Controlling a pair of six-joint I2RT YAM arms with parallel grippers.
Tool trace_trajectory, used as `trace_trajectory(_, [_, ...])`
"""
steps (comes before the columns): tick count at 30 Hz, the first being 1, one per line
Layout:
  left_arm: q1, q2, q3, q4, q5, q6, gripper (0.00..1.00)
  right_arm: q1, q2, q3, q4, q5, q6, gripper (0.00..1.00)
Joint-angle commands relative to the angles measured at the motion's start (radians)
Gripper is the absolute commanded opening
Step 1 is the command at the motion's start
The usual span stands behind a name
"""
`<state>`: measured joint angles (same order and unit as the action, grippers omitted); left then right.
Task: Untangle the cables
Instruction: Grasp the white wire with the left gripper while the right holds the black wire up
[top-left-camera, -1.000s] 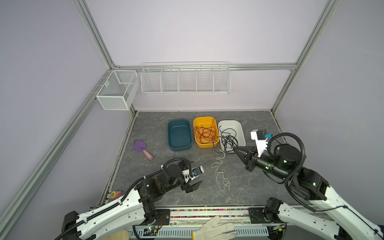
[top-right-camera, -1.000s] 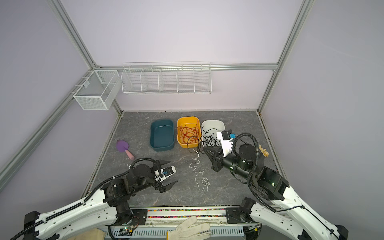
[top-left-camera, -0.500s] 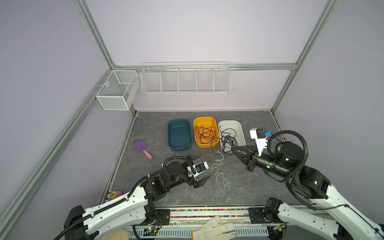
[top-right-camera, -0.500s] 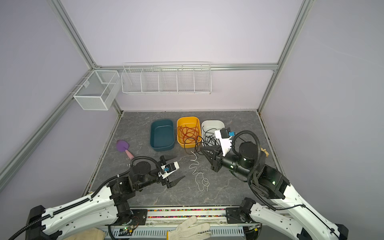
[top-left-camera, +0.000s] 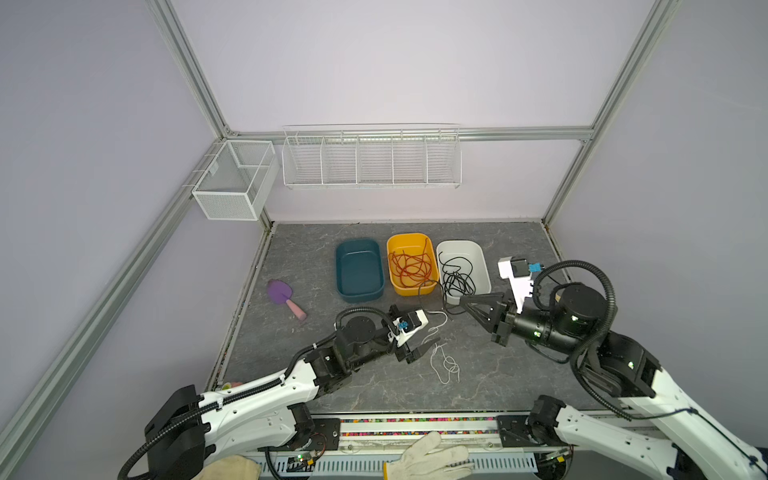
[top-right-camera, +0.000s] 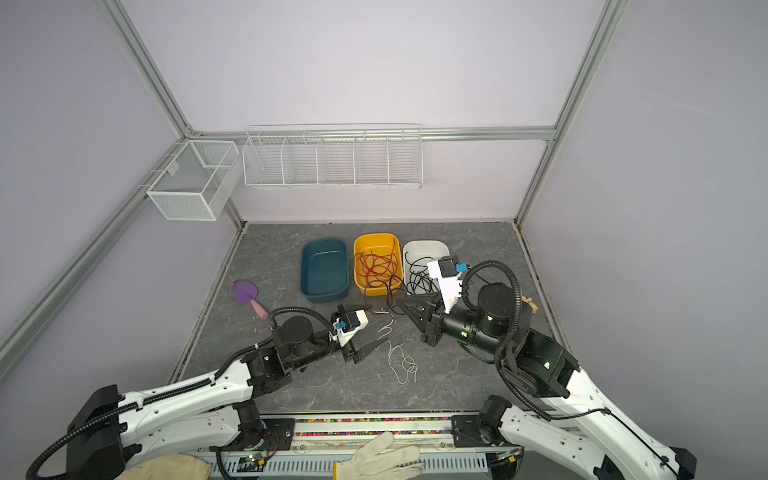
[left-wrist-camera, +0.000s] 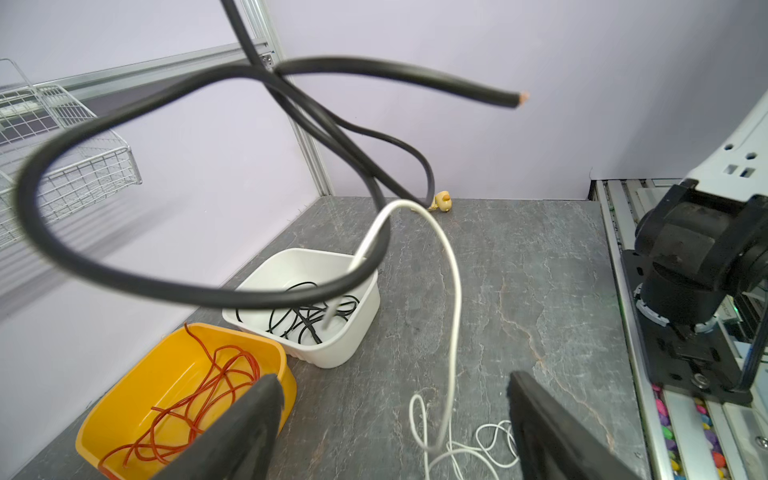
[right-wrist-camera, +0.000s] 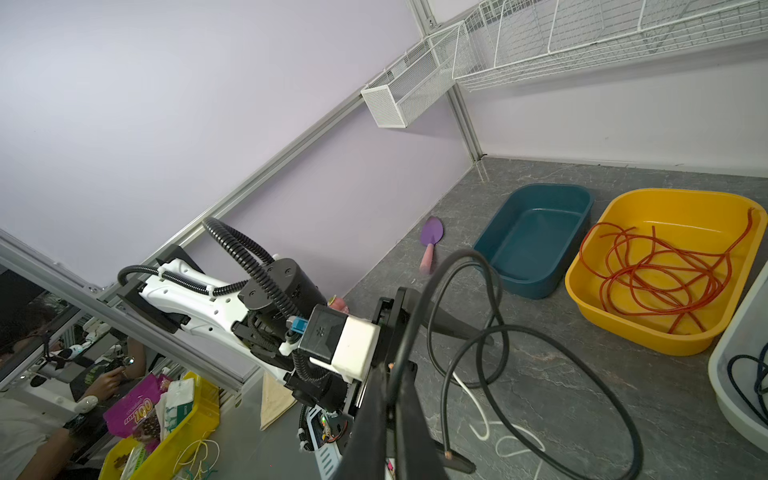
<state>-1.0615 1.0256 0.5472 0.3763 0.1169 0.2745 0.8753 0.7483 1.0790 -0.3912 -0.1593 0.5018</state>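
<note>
In both top views the red-orange cables (top-left-camera: 411, 270) lie in the yellow bin (top-left-camera: 405, 244) and a bundle of black cables (top-left-camera: 457, 280) in the white bin (top-left-camera: 461, 249). The teal bin (top-left-camera: 359, 270) holds nothing, so most of the sorting looks done. One loose black cable (top-right-camera: 376, 282) loops off the right jaws, which are closed on it above the counter (top-right-camera: 449, 386), and a white cable (top-right-camera: 401, 361) trails below.

In the left wrist view the left jaws stand apart on either side of the white cable (left-wrist-camera: 455, 291), gripping nothing. It is draped over the loose black cable (left-wrist-camera: 124, 282).

In the right wrist view the same black loops (right-wrist-camera: 490, 332) spring from the closed jaws.

Left to do, I judge: part these two and bin each
</note>
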Motion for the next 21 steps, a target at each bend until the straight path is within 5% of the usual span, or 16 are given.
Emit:
trace_trajectory(1, [-0.005, 0.006, 0.004, 0.081, 0.024, -0.037, 0.76, 0.007, -0.014, 0.015, 0.047, -0.024, 0.018, 0.06])
trace_trajectory(21, [-0.005, 0.041, 0.013, 0.056, 0.038, -0.052, 0.29, 0.007, -0.023, 0.012, 0.053, -0.028, 0.034, 0.06])
